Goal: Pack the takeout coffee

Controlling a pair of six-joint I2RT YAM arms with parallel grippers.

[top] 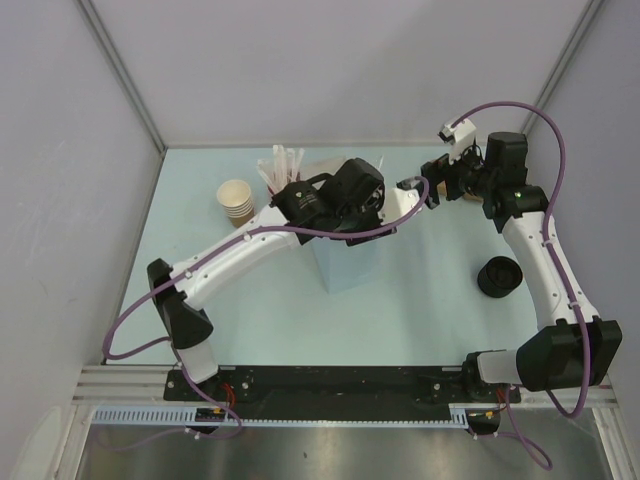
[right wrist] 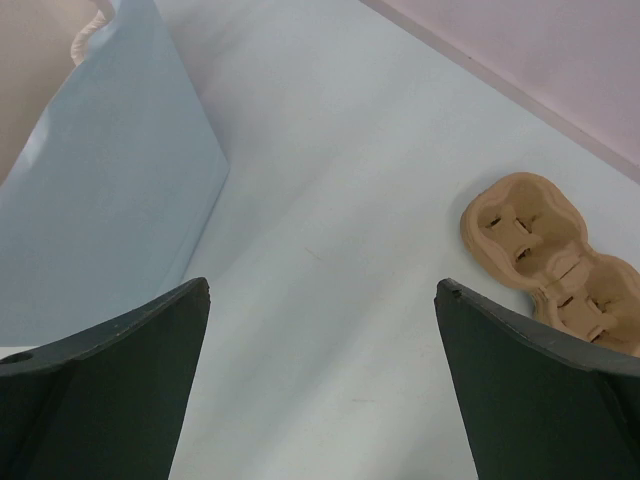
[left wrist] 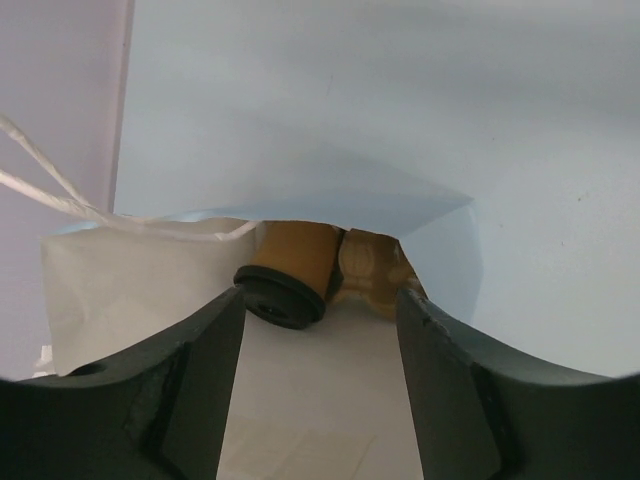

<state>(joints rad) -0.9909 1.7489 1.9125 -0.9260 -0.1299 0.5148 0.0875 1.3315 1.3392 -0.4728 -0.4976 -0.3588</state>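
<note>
The takeout coffee [left wrist: 292, 268], a kraft-brown cup with a black lid [left wrist: 278, 298], rests inside the light blue paper bag [left wrist: 300, 150], its lid turned toward the left wrist camera. My left gripper [left wrist: 320, 310] is open just above it, and nothing sits between its fingers. A tan pulp piece [left wrist: 372, 272] lies beside the cup. From above, the bag [top: 345, 268] stands mid-table with the left wrist over its mouth. My right gripper [right wrist: 322, 300] is open and empty over bare table, to the right of the bag [right wrist: 110, 180].
A stack of tan lidless cups [top: 236, 200] and white straws [top: 280, 165] stand at the back left. Black lids [top: 499, 275] sit right of the bag. A pulp cup carrier [right wrist: 545, 255] lies on the table near my right gripper. White handle cords [left wrist: 60, 195] hang at the bag's edge.
</note>
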